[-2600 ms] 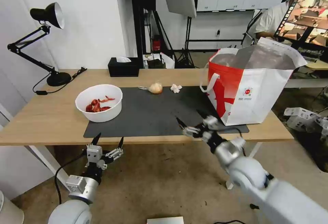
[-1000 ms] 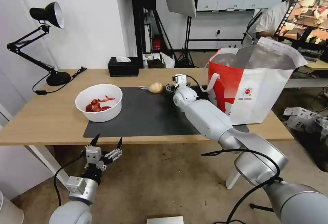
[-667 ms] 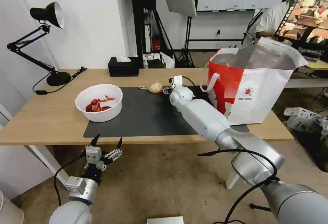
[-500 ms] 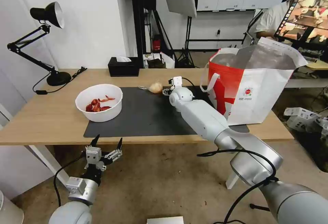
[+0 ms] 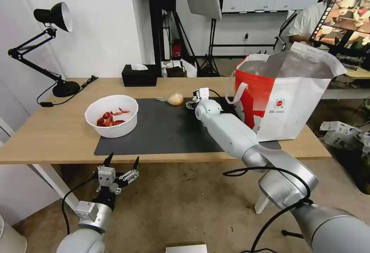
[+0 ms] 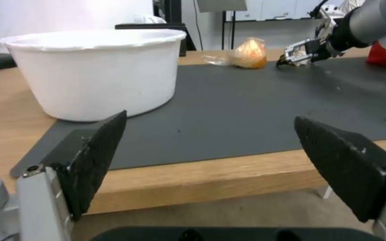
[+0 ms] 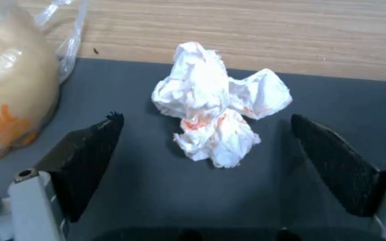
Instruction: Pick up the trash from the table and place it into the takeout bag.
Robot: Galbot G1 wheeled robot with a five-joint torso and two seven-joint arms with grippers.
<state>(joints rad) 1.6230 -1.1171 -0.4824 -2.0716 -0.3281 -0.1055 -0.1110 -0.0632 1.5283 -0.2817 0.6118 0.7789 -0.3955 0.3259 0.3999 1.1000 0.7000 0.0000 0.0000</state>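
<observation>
A crumpled white tissue [image 7: 215, 110] with orange stains lies on the dark mat [image 5: 165, 129], near its far edge. My right gripper [image 7: 205, 116] is open, low over the mat, one finger on each side of the tissue; in the head view the gripper [image 5: 192, 103] and its wrist hide the tissue. The small clear bag with a yellowish lump [image 5: 175, 99] lies just to the left of it. A white bowl [image 5: 111, 116] of red shells sits on the mat's left end. The red-and-white takeout bag [image 5: 285, 98] stands open at the table's [image 5: 50, 129] right end. Below the front edge, my left gripper [image 5: 123, 158] hangs open.
A black desk lamp [image 5: 54, 17] stands at the table's far left, its cable on the wood. A black tissue box [image 5: 139, 76] sits at the back edge. The takeout bag's white strap handle [image 5: 235, 91] hangs close to my right wrist.
My right arm has reached from the table's front edge across the mat to the tissue, then shifted slightly right in the last half second. The left arm has stayed put.
</observation>
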